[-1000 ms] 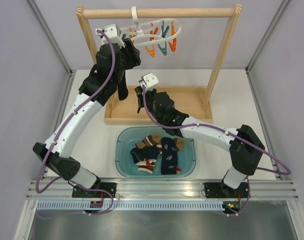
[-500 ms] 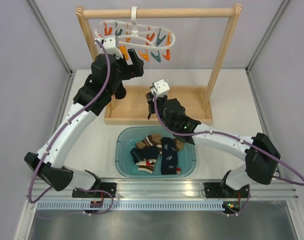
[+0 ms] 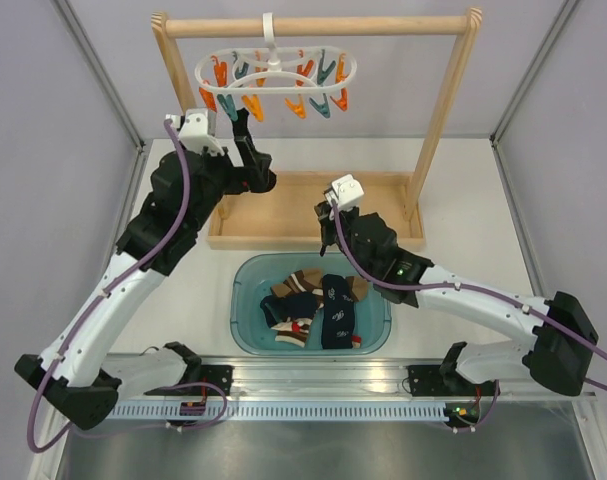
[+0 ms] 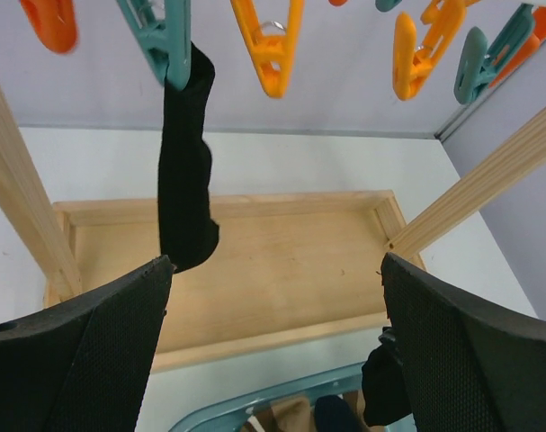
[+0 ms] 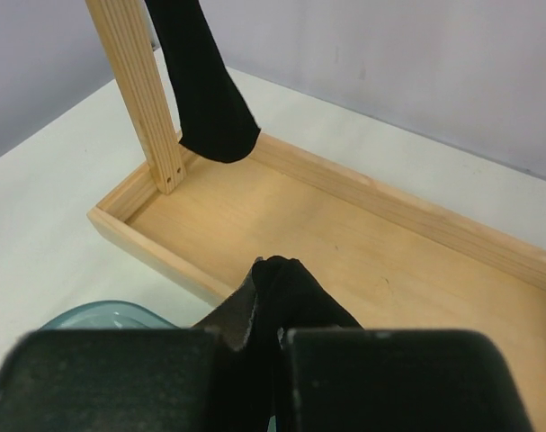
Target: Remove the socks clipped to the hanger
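The white oval hanger hangs by its hook from the wooden rail, with orange and teal pegs dangling. One black sock stays clipped in a teal peg at the left end. My left gripper is open just below that end. Its fingers are spread wide and hold nothing, and the sock's toe hangs by the left one. My right gripper is shut on another black sock, held above the wooden base near the tub. Several socks, striped and dark, lie in the tub.
The wooden frame has a top rail, two posts and a shallow base tray under the hanger. A teal plastic tub sits on the table in front of the tray, between the arms. Grey walls close in both sides.
My left gripper opened and drew back down from the hanger, which swung back to level. My right arm carried its black sock rightward and nearer, away from the hanger.
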